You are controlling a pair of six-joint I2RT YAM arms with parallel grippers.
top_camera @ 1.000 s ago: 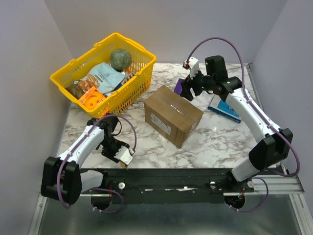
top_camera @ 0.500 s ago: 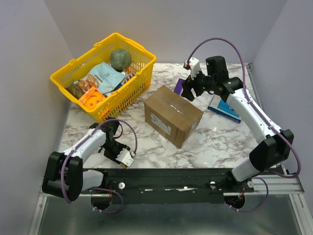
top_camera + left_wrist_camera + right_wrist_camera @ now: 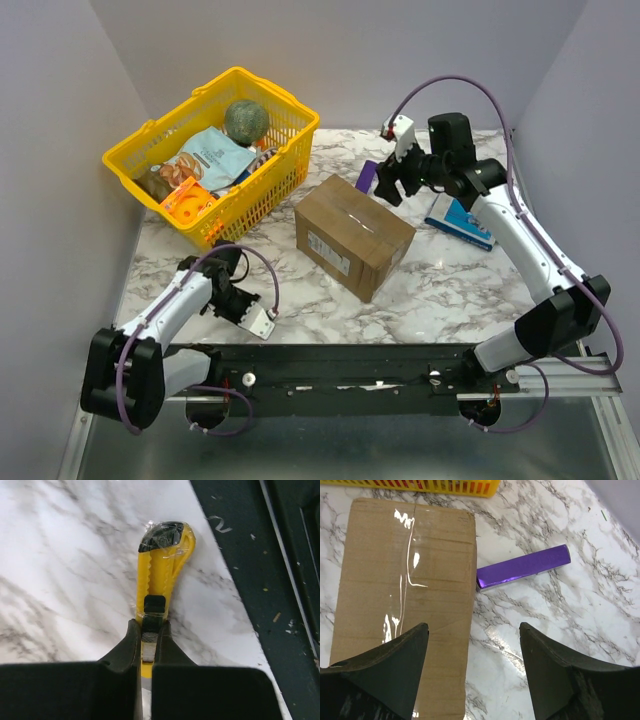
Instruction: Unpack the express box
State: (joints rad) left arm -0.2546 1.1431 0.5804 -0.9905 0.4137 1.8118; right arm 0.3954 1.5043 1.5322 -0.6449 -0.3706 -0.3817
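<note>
Left wrist: left gripper (image 3: pixel 146 645) pinches knife (image 3: pixel 161 575) at near edge of worktop (image 3: pixel 60 580) | right gripper (image 3: pixel 472 630) wide above box (image 3: pixel 395 580) | risk: narrow hold, knife may twist when lifted.

The brown cardboard express box (image 3: pixel 354 235) is sitting mid-frame on the white marble-patterned table (image 3: pixel 440 290). The yellow plastic shopping basket (image 3: pixel 262 190) is standing at upper left. The slim purple cardboard box (image 3: pixel 366 178) is lying just behind the express box, and the flat blue packet (image 3: pixel 458 222) is lying further right. The yellow plastic utility knife (image 3: pixel 161 575) is lying at the table's lower-left edge.
</note>
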